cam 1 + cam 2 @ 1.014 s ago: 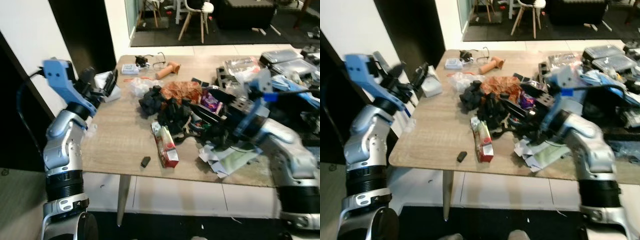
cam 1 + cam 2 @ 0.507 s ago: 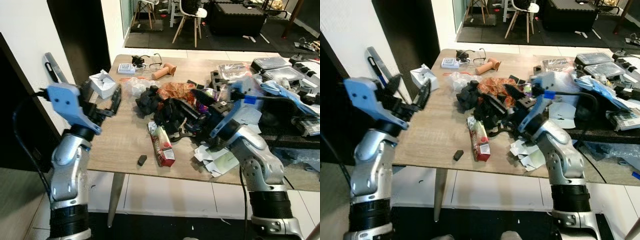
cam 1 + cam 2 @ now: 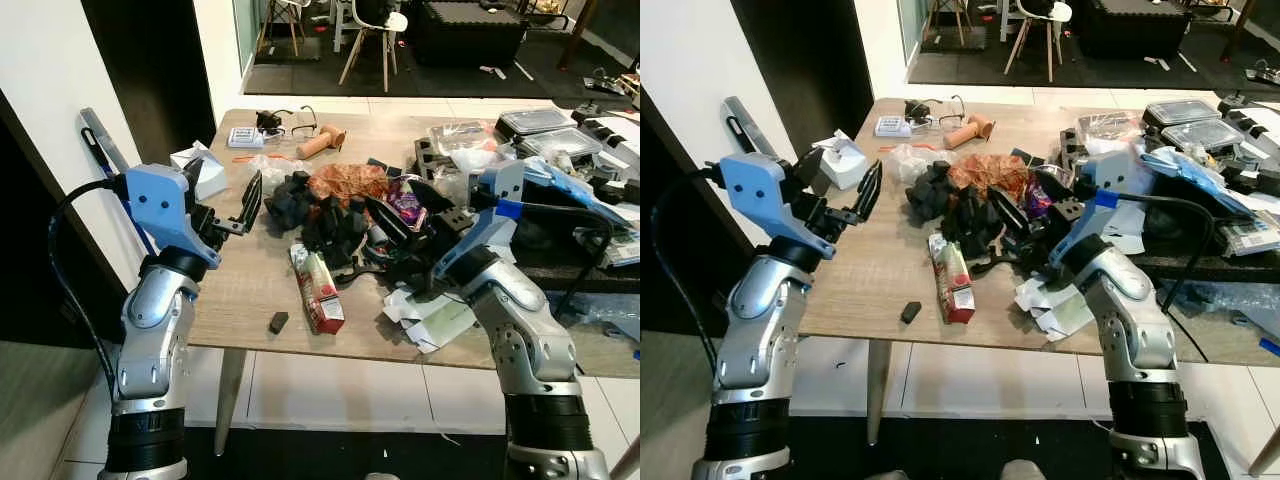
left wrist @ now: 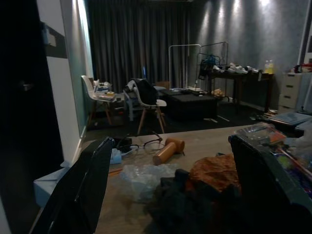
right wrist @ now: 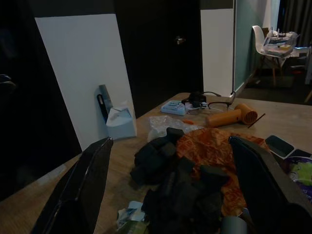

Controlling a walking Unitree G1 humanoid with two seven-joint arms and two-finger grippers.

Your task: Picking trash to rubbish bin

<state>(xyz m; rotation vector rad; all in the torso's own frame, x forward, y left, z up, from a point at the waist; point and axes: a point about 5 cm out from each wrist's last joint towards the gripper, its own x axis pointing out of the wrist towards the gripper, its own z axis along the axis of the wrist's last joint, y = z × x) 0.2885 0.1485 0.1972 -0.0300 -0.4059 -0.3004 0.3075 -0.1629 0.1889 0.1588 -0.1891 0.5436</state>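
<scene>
Clutter covers a wooden table (image 3: 240, 290) in the left eye view, where a red-and-white carton (image 3: 317, 290) lies flat near the front edge, at 6 o'clock from a heap of black items (image 3: 330, 220). A small black block (image 3: 278, 322) sits just beside the carton, at its 8 o'clock. The left gripper (image 3: 225, 205) is raised above the table's left edge with its fingers spread apart and nothing between them; a white tissue box (image 3: 200, 172) stands at its 11 o'clock. The right gripper (image 3: 405, 215) reaches over the pile from the right, its fingers apart and empty, above crumpled white papers (image 3: 435, 315).

From the right eye, orange crinkled wrapping (image 3: 992, 172) rests at 12 o'clock of the black heap, a clear plastic bag (image 3: 902, 158) lies at the heap's 10 o'clock, and an orange handle (image 3: 968, 129) and a pair of glasses (image 3: 940, 105) lie near the far edge.

Seen from the left wrist, dim light shows the two black fingers (image 4: 87, 185) held wide, with the orange handle, the clear bag and a white chair (image 4: 146, 105) between and beyond them.

Seen from the right wrist, the fingers (image 5: 83, 185) again stand wide apart, framing the black heap, the orange wrapping and the tissue box against a white wall panel (image 5: 83, 68).
</scene>
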